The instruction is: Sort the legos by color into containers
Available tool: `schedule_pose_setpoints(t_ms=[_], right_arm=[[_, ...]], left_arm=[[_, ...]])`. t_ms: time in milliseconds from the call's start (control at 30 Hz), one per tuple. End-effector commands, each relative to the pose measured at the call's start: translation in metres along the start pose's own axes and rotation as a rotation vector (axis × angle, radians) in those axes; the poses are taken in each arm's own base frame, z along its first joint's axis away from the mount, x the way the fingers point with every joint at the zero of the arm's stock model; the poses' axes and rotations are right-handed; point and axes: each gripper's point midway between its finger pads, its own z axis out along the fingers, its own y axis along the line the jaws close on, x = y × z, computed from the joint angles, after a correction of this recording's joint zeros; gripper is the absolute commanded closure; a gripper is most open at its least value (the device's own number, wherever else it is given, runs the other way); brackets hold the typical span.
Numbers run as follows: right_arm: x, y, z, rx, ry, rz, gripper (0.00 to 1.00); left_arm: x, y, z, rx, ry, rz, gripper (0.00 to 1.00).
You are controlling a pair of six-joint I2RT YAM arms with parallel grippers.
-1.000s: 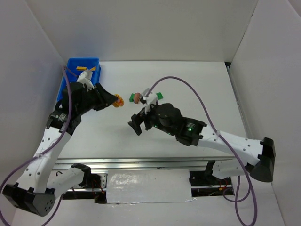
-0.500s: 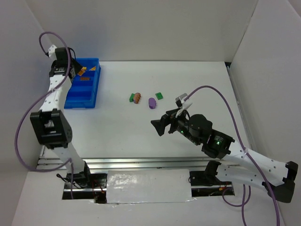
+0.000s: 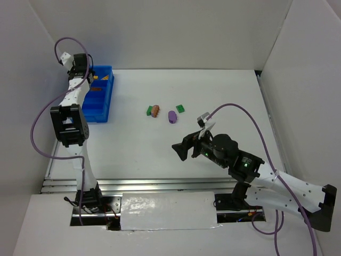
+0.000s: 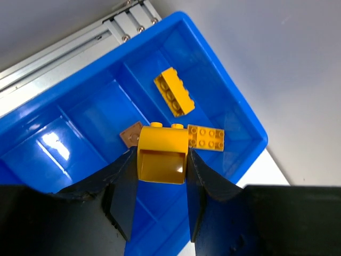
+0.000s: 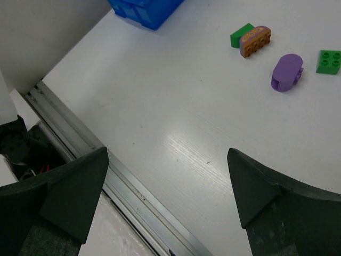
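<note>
My left gripper [image 4: 161, 160] is shut on an orange-yellow block [image 4: 161, 152] and holds it over the blue bin [image 4: 80, 122], at the far left in the top view [image 3: 101, 104]. Two yellow blocks [image 4: 174, 92] and a small brown piece [image 4: 132, 135] lie in the bin's compartments. On the table lie a green block [image 3: 149, 110], a pinkish-brown lump [image 3: 155, 110], a purple oval [image 3: 172, 116] and a second green block [image 3: 180, 108]. My right gripper [image 3: 184, 149] is open and empty, raised above the table nearer than these pieces. The right wrist view shows the purple oval [image 5: 286, 72] and the lump [image 5: 255, 41].
White walls enclose the table on the left, back and right. A metal rail [image 5: 133, 186] runs along the near edge. The left arm [image 3: 69, 122] stands tall along the left side. A corner of the bin shows in the right wrist view [image 5: 146, 10].
My left gripper carried the orange-yellow block from mid-table to the bin and now hovers over it. My right arm drew back toward the near right, uncovering the loose pieces.
</note>
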Motion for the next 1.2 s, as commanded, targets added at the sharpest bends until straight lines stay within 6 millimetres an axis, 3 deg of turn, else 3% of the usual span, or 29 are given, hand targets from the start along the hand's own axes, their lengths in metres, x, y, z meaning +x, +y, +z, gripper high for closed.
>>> schedule_pose_setpoints(t_ms=[0, 300, 433, 1167], right_arm=[[-0.008, 0.004, 0.004, -0.011, -0.018, 0.025, 0.0], [-0.004, 0.006, 0.0, -0.031, -0.007, 0.026, 0.0], [-0.005, 0.005, -0.001, -0.028, -0.016, 0.028, 0.0], [-0.003, 0.01, -0.002, -0.061, -0.008, 0.022, 0.0]], left_arm=[[-0.025, -0.01, 0.009, 0.021, -0.08, -0.068, 1.0], [-0.019, -0.019, 0.025, 0.117, -0.059, -0.089, 1.0], [-0.006, -0.017, 0.033, 0.108, -0.03, -0.092, 1.0], [0.012, -0.024, 0.039, 0.173, 0.031, -0.085, 1.0]])
